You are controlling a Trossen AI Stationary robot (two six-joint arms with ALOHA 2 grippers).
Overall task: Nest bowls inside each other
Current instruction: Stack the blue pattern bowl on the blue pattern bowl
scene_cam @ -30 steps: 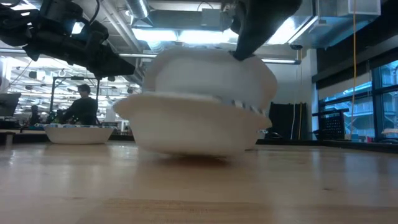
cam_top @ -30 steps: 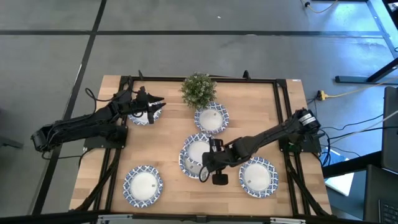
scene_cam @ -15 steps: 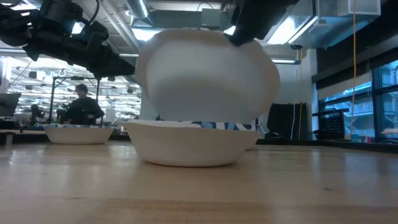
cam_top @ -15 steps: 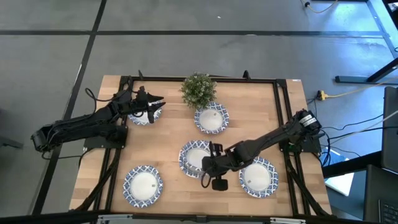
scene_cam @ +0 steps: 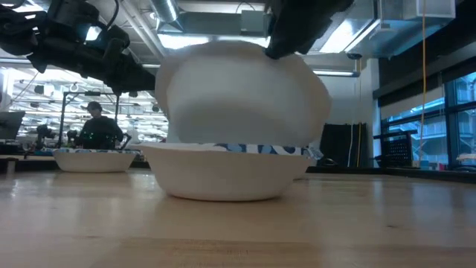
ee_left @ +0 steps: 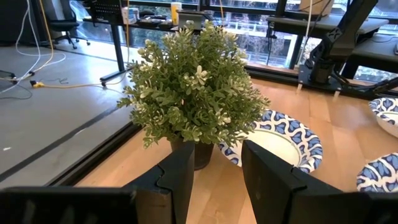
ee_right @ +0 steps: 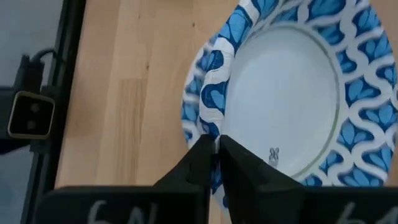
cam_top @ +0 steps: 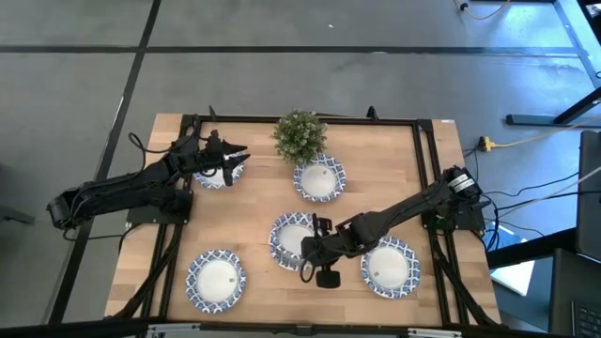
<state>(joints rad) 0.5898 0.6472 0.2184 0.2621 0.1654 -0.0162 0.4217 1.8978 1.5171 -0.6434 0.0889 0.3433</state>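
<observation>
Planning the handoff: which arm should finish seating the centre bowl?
Right. The right gripper already pinches the tilted bowl's rim above the centre bowl; the left gripper hangs open near the plant.

table (cam_top: 376, 178): light wood (dark-framed) | on it: bowls (cam_top: 217, 278), spread apart | potted plant (cam_top: 300, 135) at far edge

A large open robotics lab or industrial workshop is showing here. The light wooden slatted table (cam_top: 376, 160) is standing in a black metal frame on a grey concrete floor (cam_top: 282, 75) marked with dark lines, and a yellow cable (cam_top: 526, 139) is trailing across that floor. Behind the table, the low view is taking in bright ceiling strip lights (scene_cam: 186, 41), exposed ducts and tall glass windows (scene_cam: 428, 119). A person (scene_cam: 97, 130) is sitting at a far workbench among cluttered equipment.
</observation>
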